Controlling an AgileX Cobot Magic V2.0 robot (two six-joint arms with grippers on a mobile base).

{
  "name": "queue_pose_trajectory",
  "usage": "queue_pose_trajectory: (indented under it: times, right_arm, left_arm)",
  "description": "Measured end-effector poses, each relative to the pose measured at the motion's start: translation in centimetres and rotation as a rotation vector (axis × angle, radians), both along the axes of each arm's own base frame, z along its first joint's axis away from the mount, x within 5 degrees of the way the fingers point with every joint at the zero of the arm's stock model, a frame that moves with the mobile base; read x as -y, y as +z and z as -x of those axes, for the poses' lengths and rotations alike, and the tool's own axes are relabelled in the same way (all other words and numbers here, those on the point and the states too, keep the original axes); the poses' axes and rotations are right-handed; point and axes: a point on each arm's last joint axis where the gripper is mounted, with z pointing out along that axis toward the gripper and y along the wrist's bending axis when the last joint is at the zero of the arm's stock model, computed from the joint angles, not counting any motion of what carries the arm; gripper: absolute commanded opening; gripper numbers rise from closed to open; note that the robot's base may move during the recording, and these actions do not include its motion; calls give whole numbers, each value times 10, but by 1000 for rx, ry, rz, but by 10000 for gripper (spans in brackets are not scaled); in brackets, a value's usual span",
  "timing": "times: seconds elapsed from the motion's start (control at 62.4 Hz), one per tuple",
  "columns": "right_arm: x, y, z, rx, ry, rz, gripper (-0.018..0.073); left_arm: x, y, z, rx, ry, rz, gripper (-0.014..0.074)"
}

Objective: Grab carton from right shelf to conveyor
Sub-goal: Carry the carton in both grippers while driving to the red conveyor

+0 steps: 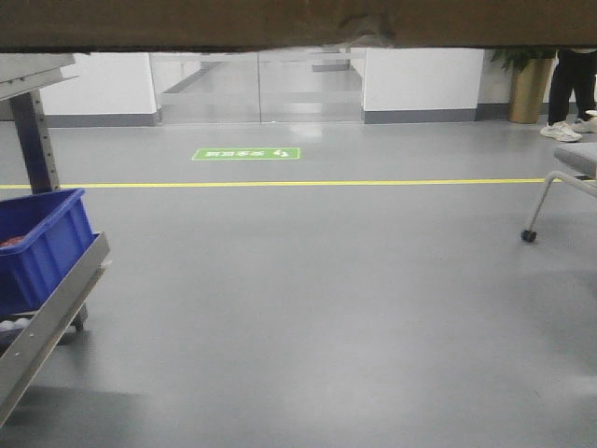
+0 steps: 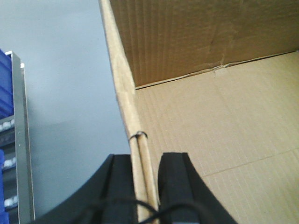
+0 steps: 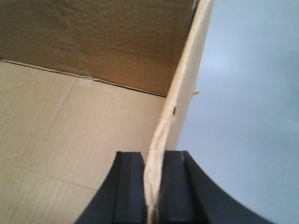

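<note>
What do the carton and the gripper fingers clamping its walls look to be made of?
The carton: brown corrugated cardboard, matte, with fluting ridges and a raw layered rim. Left gripper and right gripper fingers: black, matte, probably rubber or plastic; cannot tell which.

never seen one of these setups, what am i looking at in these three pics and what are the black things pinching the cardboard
This is a two-armed robot on wheels; each picture comes from one of its cameras. The front view looks ahead over a grey floor with a yellow line, and a blue bin on a slanted rack at the left. The brown strip along the top is the carton. The other two cameras sit on the wrists. The black pair in one is the left gripper, closed on one wall of the carton; in the other, the right gripper pinches the opposite wall. Its visible inside is bare.
</note>
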Motion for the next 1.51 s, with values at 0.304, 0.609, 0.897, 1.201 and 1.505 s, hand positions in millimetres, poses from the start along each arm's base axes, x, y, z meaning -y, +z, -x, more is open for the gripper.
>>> queue_pose_trajectory:
  times: [0.304, 0.609, 0.897, 1.201, 1.505]
  right_arm:
    - [0, 0, 0, 0, 0, 0, -67]
    - [0, 0, 0, 0, 0, 0, -67]
    - [0, 0, 0, 0, 0, 0, -67]
    - [-3, -3, -7, 5, -1, -3, -67]
    - [-10, -6, -26, 67, -5, -32, -67]
  left_arm:
    - [0, 0, 0, 0, -2, 0, -16]
    - [0, 0, 0, 0, -2, 0, -16]
    - [0, 0, 0, 1, -1, -2, -16]
    - [0, 0, 0, 5, 3, -7, -16]
    - [-2, 1, -1, 21, 15, -25, -16]
